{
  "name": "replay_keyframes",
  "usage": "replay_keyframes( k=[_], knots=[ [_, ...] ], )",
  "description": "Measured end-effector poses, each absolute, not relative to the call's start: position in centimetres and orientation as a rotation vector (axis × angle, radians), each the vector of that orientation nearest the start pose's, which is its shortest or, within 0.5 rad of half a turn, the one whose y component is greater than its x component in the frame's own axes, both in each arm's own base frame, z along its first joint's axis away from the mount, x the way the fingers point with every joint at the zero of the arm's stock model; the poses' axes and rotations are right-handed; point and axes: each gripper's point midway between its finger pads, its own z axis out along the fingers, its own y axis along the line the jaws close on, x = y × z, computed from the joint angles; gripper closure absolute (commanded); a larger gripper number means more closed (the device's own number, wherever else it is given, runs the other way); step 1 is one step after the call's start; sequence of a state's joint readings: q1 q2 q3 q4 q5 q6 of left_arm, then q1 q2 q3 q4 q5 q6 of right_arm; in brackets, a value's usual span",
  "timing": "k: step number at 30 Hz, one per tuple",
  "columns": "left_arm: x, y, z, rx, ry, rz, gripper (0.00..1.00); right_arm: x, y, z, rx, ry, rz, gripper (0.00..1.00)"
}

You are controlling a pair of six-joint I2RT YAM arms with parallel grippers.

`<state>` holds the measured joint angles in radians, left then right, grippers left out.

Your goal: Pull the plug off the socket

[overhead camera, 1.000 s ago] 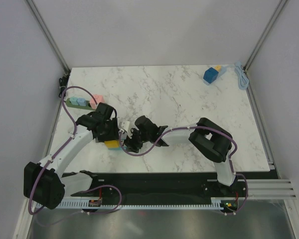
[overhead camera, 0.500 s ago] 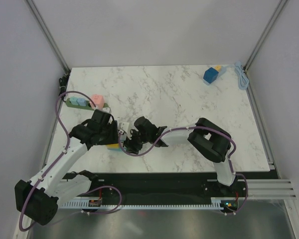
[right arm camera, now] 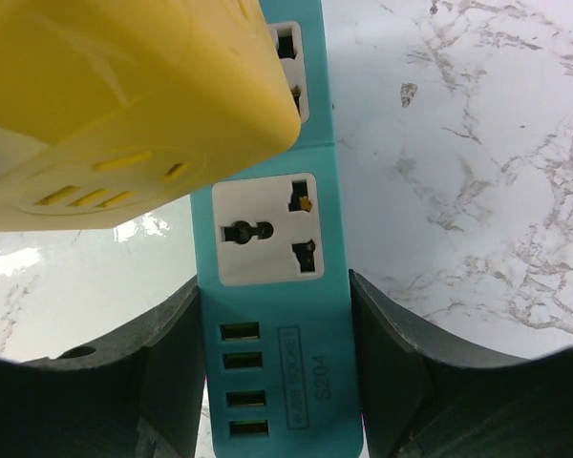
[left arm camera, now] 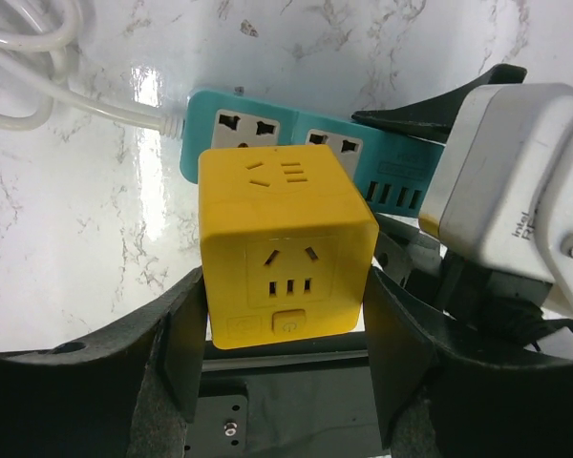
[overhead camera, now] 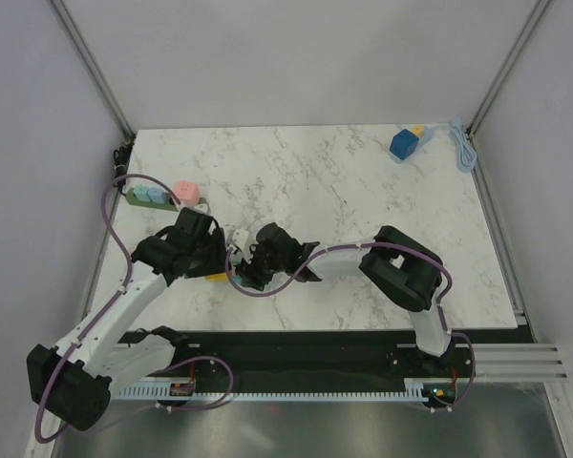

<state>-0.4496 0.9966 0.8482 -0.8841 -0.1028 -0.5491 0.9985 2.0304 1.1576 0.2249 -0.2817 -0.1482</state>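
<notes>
The left arm [overhead camera: 124, 301] rises from its base at 7 o'clock in the top view and reaches toward 1 o'clock. Its left gripper [left arm camera: 286, 320] has both black fingers pressed flat against opposite sides of the yellow cube plug [left arm camera: 282, 229]. The right arm [overhead camera: 349, 260] folds at its elbow near 4 o'clock and stretches its forearm toward 9 o'clock, where the right gripper [right arm camera: 279, 372] clamps the teal power strip [right arm camera: 272, 286] across its width, facing the left gripper at close range.
</notes>
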Motion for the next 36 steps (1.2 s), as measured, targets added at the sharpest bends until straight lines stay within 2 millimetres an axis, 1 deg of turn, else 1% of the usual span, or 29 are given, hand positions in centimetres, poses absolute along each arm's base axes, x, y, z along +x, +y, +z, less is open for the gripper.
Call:
replay_keyframes(
  k=[5,7,8,10,11,13,14,19,20,22,23,25,27,30,32,33,34,36],
  knots=[
    [20.0,-10.6,13.4,-0.176,2.569,-0.275,0.98,24.5,45.1,2.1,-1.369,1.85,0.75,1.0],
    [19.9,-10.7,13.8,-0.18,2.556,-0.289,0.98,24.6,45.0,2.1,-1.365,1.854,0.753,0.9],
    [19.8,-10.7,14.0,-0.187,2.549,-0.295,0.98,24.6,45.0,2.1,-1.362,1.857,0.759,0.81],
    [19.7,-10.6,14.3,-0.206,2.539,-0.305,0.98,24.6,45.0,2.2,-1.353,1.868,0.781,0.7],
    [19.5,-10.5,14.5,-0.22,2.536,-0.307,0.98,24.7,44.9,2.3,-1.348,1.874,0.788,0.62],
    [19.0,-10.2,14.8,-0.248,2.535,-0.306,0.98,24.7,44.8,2.3,-1.335,1.895,0.811,0.54],
    [18.7,-10.0,14.9,-0.263,2.534,-0.304,0.98,24.8,44.7,2.4,-1.329,1.903,0.819,0.45],
    [17.5,-9.0,16.4,-0.318,2.509,-0.294,0.98,24.4,44.8,2.5,-1.303,1.93,0.875,0.28],
    [17.3,-8.9,16.8,-0.323,2.5,-0.297,0.98,24.3,44.8,2.6,-1.296,1.937,0.892,0.18],
    [17.2,-8.7,17.9,-0.333,2.473,-0.31,0.98,23.9,45.0,3.0,-1.279,1.951,0.932,0.08],
    [17.3,-8.7,18.3,-0.335,2.458,-0.319,0.98,23.7,44.9,3.1,-1.272,1.962,0.947,0.02],
    [17.4,-8.8,19.5,-0.336,2.42,-0.346,0.98,23.4,44.9,3.4,-1.256,1.978,0.977,0.02],
    [17.5,-8.9,20.3,-0.333,2.393,-0.369,0.98,23.2,44.7,3.8,-1.224,2.001,0.999,0.02],
    [17.6,-9.6,21.0,-0.317,2.369,-0.429,0.98,23.6,43.6,4.9,-1.139,2.046,0.991,0.02],
    [17.8,-10.6,21.3,-0.295,2.361,-0.494,0.98,24.7,42.3,6.2,-1.035,2.084,0.947,0.02],
    [18.0,-11.4,21.4,-0.278,2.356,-0.537,0.98,25.5,41.3,7.3,-0.967,2.097,0.927,0.02],
    [18.3,-12.3,21.5,-0.257,2.354,-0.588,0.98,26.6,40.1,8.5,-0.888,2.106,0.903,0.02],
    [18.8,-13.9,21.6,-0.219,2.347,-0.677,0.98,29.5,37.0,11.2,-0.706,2.105,0.845,0.02]
  ],
)
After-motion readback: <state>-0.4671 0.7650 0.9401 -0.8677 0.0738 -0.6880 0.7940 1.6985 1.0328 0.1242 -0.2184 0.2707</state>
